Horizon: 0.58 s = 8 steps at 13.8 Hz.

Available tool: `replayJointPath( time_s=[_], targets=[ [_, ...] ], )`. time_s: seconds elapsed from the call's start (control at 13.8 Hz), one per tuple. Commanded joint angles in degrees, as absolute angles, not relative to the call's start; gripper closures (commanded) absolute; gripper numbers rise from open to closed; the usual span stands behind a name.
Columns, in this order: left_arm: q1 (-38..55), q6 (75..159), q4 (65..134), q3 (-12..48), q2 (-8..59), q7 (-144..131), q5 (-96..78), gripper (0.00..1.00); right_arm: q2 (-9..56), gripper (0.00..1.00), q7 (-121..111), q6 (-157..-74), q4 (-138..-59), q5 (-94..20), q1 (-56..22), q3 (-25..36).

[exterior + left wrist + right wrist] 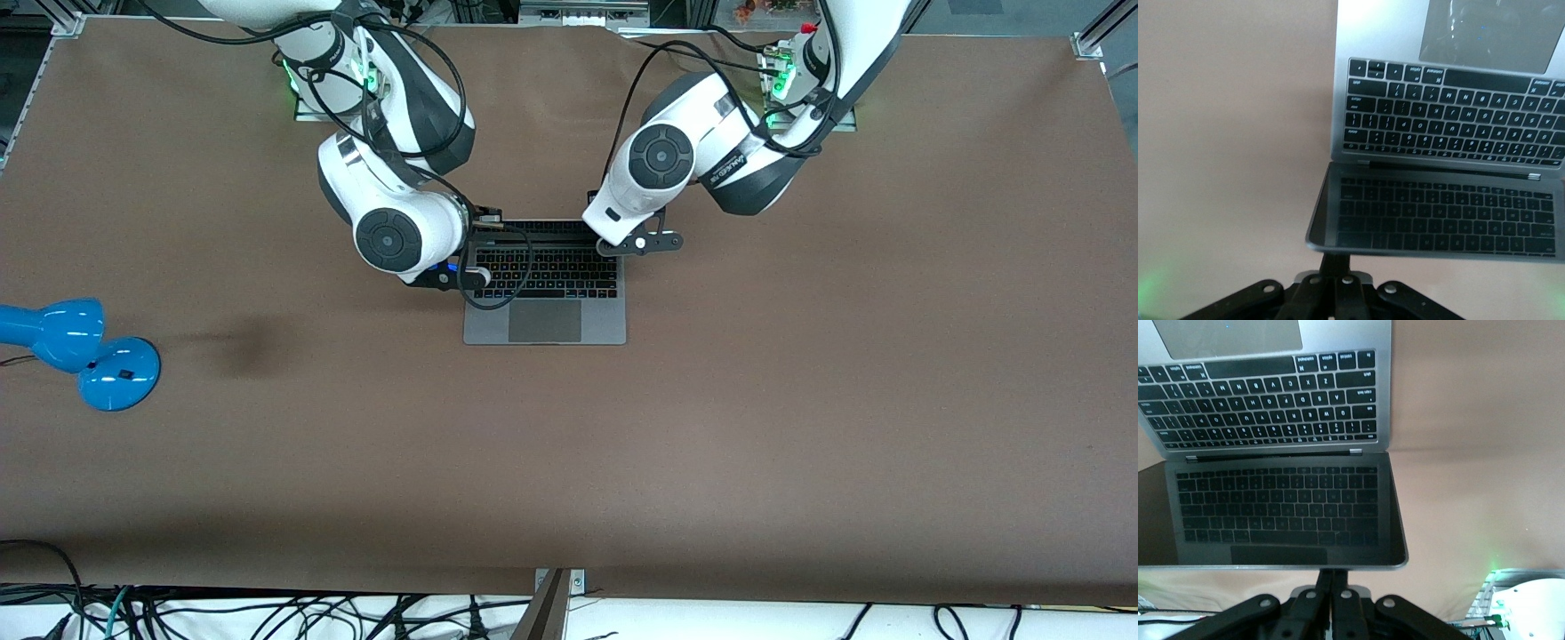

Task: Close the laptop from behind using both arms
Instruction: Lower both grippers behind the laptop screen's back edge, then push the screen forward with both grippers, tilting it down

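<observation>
- Two arms reach in from the top of the front view toward the laptop (544,307), which sits open on the brown table (800,400), its keyboard facing up and its trackpad on the side nearest the front camera.
- Toward the right arm's end of the table, near the edge, a blue desk lamp (76,351) stands well apart from everything else.
- Next comes the right gripper (1332,587): its jaws are pressed together with nothing between them, and the tips sit right at the top edge of the tilted screen, near the corner on the right arm's side. Just past the jaws the dark glass mirrors the keys, and the real keyboard lies below that.
- Then the left gripper (1336,267), jaws likewise together and empty, its tips at the screen's top edge near the corner on the left arm's side. Ahead of the jaws lie the same reflecting screen, the hinge line and the keyboard deck.
- Both grippers are on the lid's back side, between the laptop and the arm bases.
</observation>
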State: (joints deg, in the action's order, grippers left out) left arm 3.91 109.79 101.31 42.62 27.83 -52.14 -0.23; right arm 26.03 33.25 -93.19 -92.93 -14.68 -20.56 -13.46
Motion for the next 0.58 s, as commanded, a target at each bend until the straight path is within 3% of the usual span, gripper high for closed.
replayJointPath(
  time_s=[0.0, 0.51],
  targets=[
    [4.5, 109.2, 97.9, 42.5, 31.0, -52.0, 1.5, 1.00, 25.7, 0.95, 32.6, -94.6, -93.0, -13.6, -20.7, -13.5],
    [4.5, 109.2, 97.8, 42.5, 31.7, -51.4, 1.8, 1.00, 26.0, 0.95, 30.5, -99.1, -93.0, -12.1, -20.0, -13.4]
  ],
)
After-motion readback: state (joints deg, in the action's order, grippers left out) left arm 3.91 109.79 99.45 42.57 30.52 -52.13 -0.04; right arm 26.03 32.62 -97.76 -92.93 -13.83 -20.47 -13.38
